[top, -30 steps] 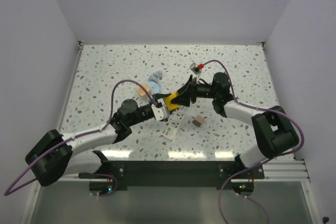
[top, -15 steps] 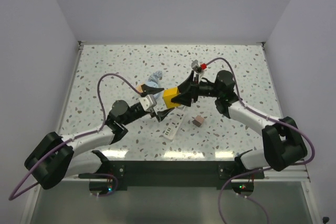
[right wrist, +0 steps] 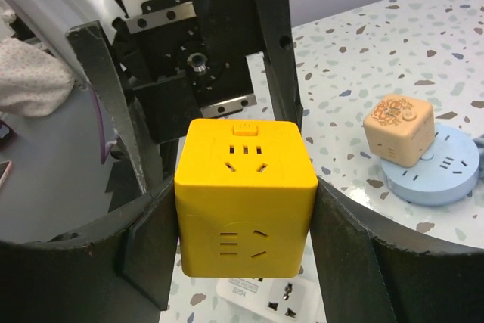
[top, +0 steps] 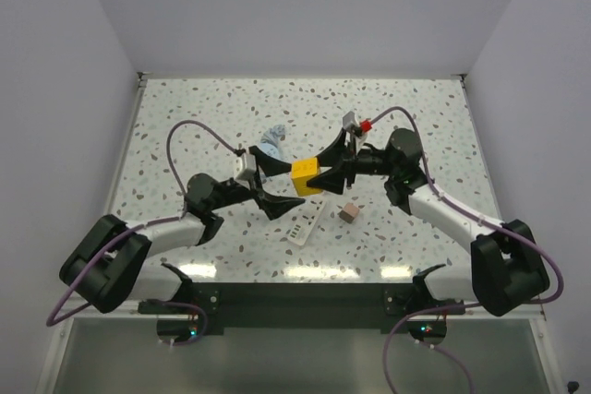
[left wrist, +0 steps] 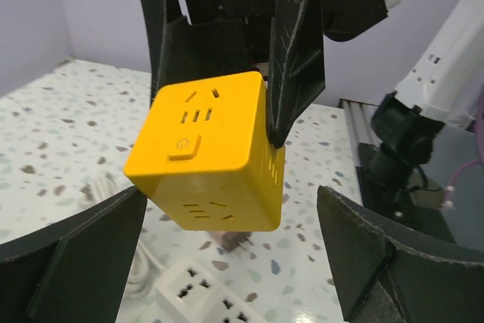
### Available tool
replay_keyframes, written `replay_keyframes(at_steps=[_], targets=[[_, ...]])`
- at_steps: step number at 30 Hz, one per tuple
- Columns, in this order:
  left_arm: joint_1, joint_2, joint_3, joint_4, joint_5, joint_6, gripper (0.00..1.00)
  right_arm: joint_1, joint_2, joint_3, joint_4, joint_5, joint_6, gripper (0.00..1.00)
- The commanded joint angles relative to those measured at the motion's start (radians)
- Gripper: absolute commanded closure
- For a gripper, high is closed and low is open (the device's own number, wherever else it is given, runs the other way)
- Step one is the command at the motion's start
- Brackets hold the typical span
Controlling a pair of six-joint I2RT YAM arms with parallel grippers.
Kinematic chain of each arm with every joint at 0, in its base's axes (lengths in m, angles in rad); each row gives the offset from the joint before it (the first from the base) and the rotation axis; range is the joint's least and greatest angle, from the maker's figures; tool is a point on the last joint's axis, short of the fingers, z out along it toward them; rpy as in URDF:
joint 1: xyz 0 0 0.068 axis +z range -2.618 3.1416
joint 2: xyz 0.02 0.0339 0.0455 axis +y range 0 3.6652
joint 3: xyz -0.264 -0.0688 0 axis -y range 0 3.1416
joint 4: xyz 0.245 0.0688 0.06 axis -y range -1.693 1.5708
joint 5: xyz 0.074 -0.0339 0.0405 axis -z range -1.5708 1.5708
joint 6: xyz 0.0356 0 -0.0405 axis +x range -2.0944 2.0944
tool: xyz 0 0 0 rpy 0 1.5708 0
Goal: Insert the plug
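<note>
the right hand (top: 319,178) is clamped on one yellow cube (right wrist: 246,209), a black finger pressed flat on each of two opposite sides, and holds it up off the bench (top: 185,117). the cube's faces carry socket slots, and one face has a small button.

the left hand (left wrist: 231,209) faces it from the other side with its two fingers (left wrist: 76,255) spread wide. one stands on either side of the cube, with a clear gap on one side only, so it grips nothing.

one white power strip (top: 305,225) lies on the bench under the meeting hands, pointing at a slant toward the near edge.

a single small dusty-pink block sits on the bench just right of the strip's far end. it lies on the near side of the right hand and touches neither hand. the left wrist view shows only a sliver of it beneath the yellow cube.

beyond the left hand, one peach cube (right wrist: 398,130) rests on one flat blue round socket (right wrist: 435,172). that pair is well apart from the pink block.

in all there are two hands, two cubes (one yellow, one peach), one pink block, one strip and one round socket.
</note>
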Motion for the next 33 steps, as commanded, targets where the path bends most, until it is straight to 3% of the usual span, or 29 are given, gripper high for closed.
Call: replay_keyframes(at_steps=[1, 10, 18, 21, 22, 24, 25, 26, 31, 33], targets=[[-0.010, 0.044, 0.041, 0.263, 0.162, -0.155, 0.00, 0.006, -0.042, -0.006, 0.104, -0.023, -0.018, 1.00], [-0.010, 0.080, 0.089, 0.205, 0.119, -0.179, 0.00, 0.006, -0.052, -0.021, 0.141, -0.044, -0.005, 1.00], [-0.013, 0.156, 0.138, 0.250, 0.114, -0.222, 0.00, 0.007, -0.063, -0.038, 0.171, -0.058, 0.015, 1.00], [-0.011, 0.169, 0.149, 0.243, 0.120, -0.212, 0.18, 0.006, -0.068, -0.041, 0.169, -0.060, 0.014, 1.00], [-0.013, 0.173, 0.155, 0.242, 0.125, -0.210, 0.39, 0.007, -0.066, -0.042, 0.167, -0.060, 0.014, 1.00], [-0.011, 0.179, 0.159, 0.234, 0.130, -0.195, 0.62, 0.007, -0.063, -0.041, 0.155, -0.058, 0.008, 1.00], [-0.013, 0.181, 0.158, 0.227, 0.127, -0.187, 0.87, 0.007, -0.062, -0.038, 0.125, -0.053, 0.002, 1.00], [-0.011, 0.176, 0.155, 0.213, 0.102, -0.173, 1.00, 0.007, -0.063, -0.030, 0.102, -0.043, -0.017, 1.00], [-0.011, 0.129, 0.130, 0.060, 0.025, 0.009, 1.00, 0.007, -0.083, -0.004, -0.081, 0.035, -0.092, 0.98], [-0.011, 0.101, 0.117, 0.006, -0.008, 0.086, 1.00, 0.007, -0.092, -0.001, -0.105, 0.080, -0.097, 0.74]])
